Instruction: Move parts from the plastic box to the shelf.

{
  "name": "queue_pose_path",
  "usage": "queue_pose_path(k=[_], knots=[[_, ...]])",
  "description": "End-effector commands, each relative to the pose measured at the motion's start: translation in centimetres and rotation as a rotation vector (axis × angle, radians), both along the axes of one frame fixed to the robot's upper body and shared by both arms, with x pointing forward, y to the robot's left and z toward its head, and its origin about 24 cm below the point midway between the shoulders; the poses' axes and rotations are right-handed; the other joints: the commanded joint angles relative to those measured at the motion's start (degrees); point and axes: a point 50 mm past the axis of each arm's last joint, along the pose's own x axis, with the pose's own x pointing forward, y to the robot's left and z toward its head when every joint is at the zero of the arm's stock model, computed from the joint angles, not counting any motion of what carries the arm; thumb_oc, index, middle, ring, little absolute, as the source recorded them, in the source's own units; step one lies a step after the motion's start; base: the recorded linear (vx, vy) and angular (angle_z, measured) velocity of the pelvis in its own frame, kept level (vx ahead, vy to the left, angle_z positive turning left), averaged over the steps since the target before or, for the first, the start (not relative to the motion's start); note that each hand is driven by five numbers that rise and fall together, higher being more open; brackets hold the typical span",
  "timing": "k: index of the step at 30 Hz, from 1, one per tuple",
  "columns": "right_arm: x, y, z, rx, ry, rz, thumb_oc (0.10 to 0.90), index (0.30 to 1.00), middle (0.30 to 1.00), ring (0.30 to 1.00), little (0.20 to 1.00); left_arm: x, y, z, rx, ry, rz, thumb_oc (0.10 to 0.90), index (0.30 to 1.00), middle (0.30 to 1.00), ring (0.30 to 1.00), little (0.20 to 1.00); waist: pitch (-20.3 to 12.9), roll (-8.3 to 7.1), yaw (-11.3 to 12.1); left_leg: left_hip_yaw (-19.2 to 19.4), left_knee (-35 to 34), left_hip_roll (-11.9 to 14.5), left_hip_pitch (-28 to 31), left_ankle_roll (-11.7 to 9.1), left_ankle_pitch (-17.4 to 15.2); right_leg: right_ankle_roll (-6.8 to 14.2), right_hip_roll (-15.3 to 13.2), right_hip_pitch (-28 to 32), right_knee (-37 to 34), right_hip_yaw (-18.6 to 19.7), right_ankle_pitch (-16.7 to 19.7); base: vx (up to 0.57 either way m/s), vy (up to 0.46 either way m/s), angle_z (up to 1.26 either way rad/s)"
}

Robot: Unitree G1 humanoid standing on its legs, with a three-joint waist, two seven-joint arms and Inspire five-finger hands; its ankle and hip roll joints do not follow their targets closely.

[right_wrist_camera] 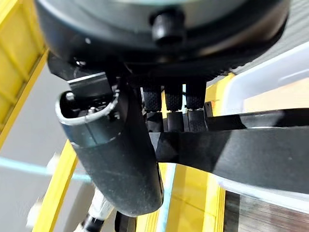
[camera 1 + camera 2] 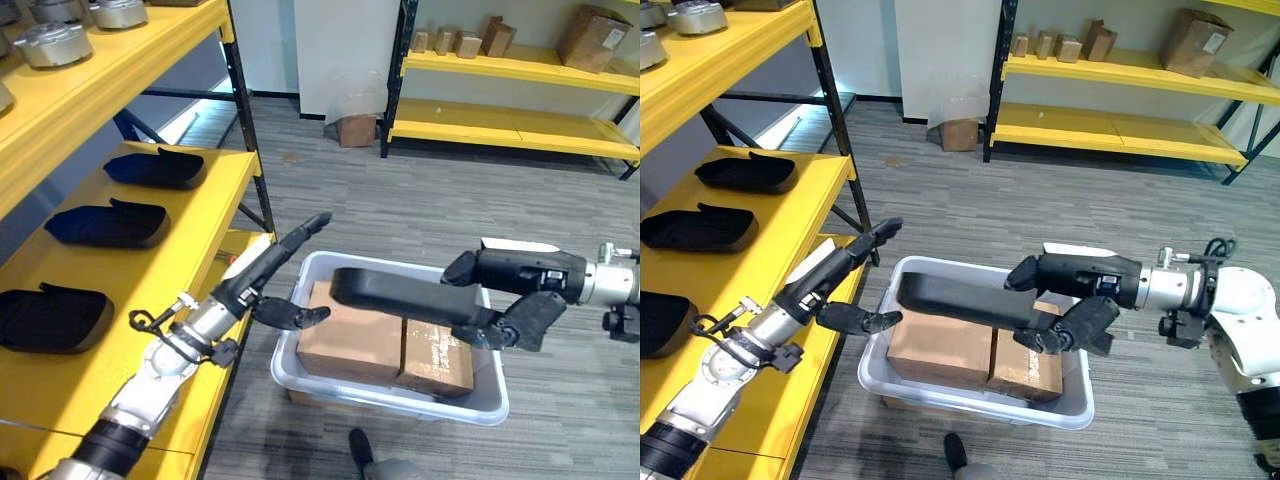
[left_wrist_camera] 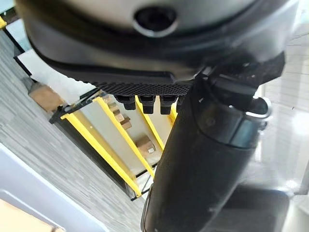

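Note:
A long black moulded part (image 2: 400, 295) hangs level over the white plastic box (image 2: 400, 402). My right hand (image 2: 520, 275) is shut on its right end, and in the right wrist view the fingers (image 1: 175, 121) curl over the part (image 1: 251, 154). My left hand (image 2: 262, 270) is open at the box's left rim, fingers straight, with its thumb (image 2: 298, 316) just short of the part's left end. Two cardboard boxes (image 2: 350, 345) lie in the plastic box below the part. On the yellow shelf (image 2: 215, 195) to the left lie three similar black parts (image 2: 110, 225).
Grey metal parts (image 2: 50, 45) sit on the upper yellow shelf. The shelf's black upright (image 2: 250, 150) stands just behind the plastic box's left corner. A far yellow rack (image 2: 520, 65) holds cardboard boxes, and a small carton (image 2: 357, 130) stands on the grey floor.

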Motion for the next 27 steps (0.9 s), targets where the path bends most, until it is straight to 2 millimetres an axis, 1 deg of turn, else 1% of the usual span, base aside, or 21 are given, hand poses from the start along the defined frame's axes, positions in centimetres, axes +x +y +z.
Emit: queue_pose_path(k=[1, 5, 7, 11, 15, 16, 24, 27], knots=[[-0.2, -1.5, 5.1, 0.141, -0.217, -0.030, 0.400, 0.300, 0.300, 0.300, 0.300, -0.3, 0.2, 3.9, -0.001, -0.198, -0.092, 0.900, 1.000, 1.000, 1.000, 1.000, -5.19, -0.87, 1.29, -3.46, -0.48, 4.18, -2.79, -1.24, -1.14, 3.98, -2.59, 5.07, 0.12, -0.69, -7.56, 0.00, 0.000, 0.00], [0.1, -2.5, 4.9, 0.144, -0.195, -0.072, 0.400, 0.300, 0.300, 0.300, 0.300, -0.6, -0.1, 4.3, 0.009, -0.200, -0.134, 0.900, 1.000, 1.000, 1.000, 1.000, -5.06, -0.90, 1.86, -3.89, -0.48, 4.02, -2.76, -1.26, -1.17, 3.92, -2.66, 5.21, 0.12, -1.04, -7.59, 0.00, 0.000, 0.00], [0.2, -3.0, 4.8, 0.149, -0.182, -0.089, 0.400, 0.300, 0.300, 0.300, 0.300, -0.8, 0.0, 4.7, -0.021, -0.191, -0.154, 0.900, 1.000, 1.000, 1.000, 1.000, -5.06, -0.92, 2.34, -4.24, -0.48, 3.88, -2.77, -1.21, -1.14, 3.90, -2.76, 5.31, 0.12, -1.32, -7.60, 0.01, 0.005, 0.03], [0.2, -3.1, 4.8, 0.149, -0.179, -0.089, 0.400, 0.300, 0.300, 0.300, 0.300, -1.0, 0.0, 5.0, -0.040, -0.194, -0.170, 0.900, 1.000, 1.000, 1.000, 1.000, -4.95, -0.92, 2.50, -4.42, -0.48, 3.82, -2.74, -1.18, -1.16, 3.87, -2.81, 5.39, 0.12, -1.49, -7.63, 0.00, 0.008, 0.07], [0.2, -2.5, 4.9, 0.136, -0.173, -0.046, 0.400, 0.300, 0.300, 0.300, 0.300, -1.3, -0.6, 5.6, -0.061, -0.206, -0.226, 0.900, 1.000, 1.000, 1.000, 1.000, -4.83, -1.02, 2.79, -4.75, -0.48, 3.70, -2.77, -1.12, -1.13, 3.82, -2.95, 5.51, 0.12, -1.80, -7.60, 0.00, 0.008, 0.05], [0.5, -2.1, 4.9, 0.126, -0.173, -0.027, 0.400, 0.300, 0.300, 0.300, 0.300, -1.2, -1.3, 5.6, -0.066, -0.201, -0.258, 0.900, 1.000, 1.000, 1.000, 1.000, -4.91, -1.16, 2.92, -4.99, -0.48, 3.55, -2.84, -1.10, -1.15, 3.82, -2.99, 5.48, 0.12, -2.01, -7.54, 0.00, -0.006, 0.07], [1.0, -0.7, 5.5, 0.092, -0.172, 0.060, 0.400, 0.300, 0.300, 0.300, 0.300, -1.1, -2.3, 5.3, -0.084, -0.199, -0.293, 0.900, 1.000, 1.000, 1.000, 1.000, -5.04, -1.34, 3.19, -5.24, -0.48, 3.46, -2.86, -1.03, -1.20, 3.69, -2.98, 5.54, 0.12, -2.18, -7.55, 0.00, -0.001, 0.01], [1.1, 0.7, 5.0, 0.061, -0.160, 0.143, 0.400, 0.300, 0.300, 0.300, 0.300, -1.0, -2.8, 5.2, -0.094, -0.204, -0.296, 0.900, 1.000, 1.000, 1.000, 1.000, -5.08, -1.40, 3.07, -5.07, -0.48, 3.53, -2.79, -1.01, -1.18, 3.71, -2.96, 5.59, 0.12, -2.09, -7.53, 0.00, 0.000, 0.00]])
